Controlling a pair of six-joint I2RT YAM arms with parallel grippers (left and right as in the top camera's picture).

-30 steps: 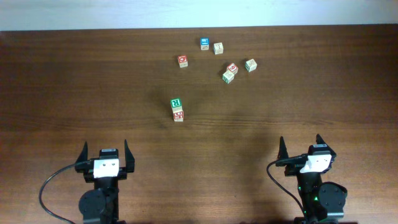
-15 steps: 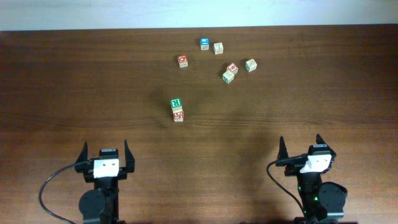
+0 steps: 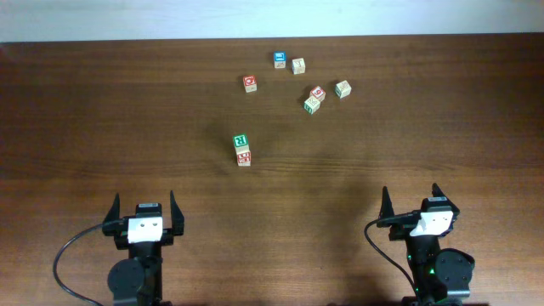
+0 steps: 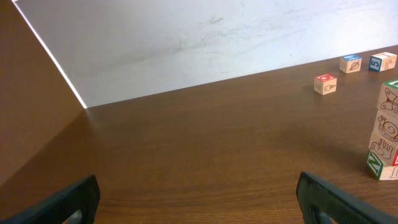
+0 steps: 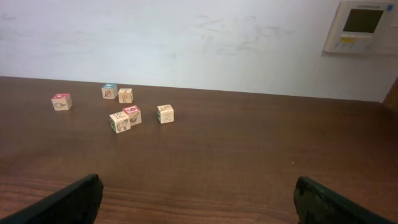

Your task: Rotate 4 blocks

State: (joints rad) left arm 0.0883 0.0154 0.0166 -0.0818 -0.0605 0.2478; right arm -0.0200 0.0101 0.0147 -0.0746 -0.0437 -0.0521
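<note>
left gripper (image 3: 144, 196) splayed wide; right gripper (image 3: 410, 188) — likewise

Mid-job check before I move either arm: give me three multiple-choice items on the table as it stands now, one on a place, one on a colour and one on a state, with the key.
1. Where is the blue-topped block?
A. At the near edge of the table
B. At the far side, beside a tan block
C. At the left edge

2. What colour is the top of the lone block left of the far group?
A. Red
B. Yellow
C. Black

3. How do the grippers stand?
A. Both shut on blocks
B. One shut, one open
C. Both open and empty

Key:
1. B: the overhead view shows it far from both arms, next to the tan one.
2. A: its top face is red in the overhead view.
3. C: the left gripper and right gripper have spread fingers with nothing between them.
</note>
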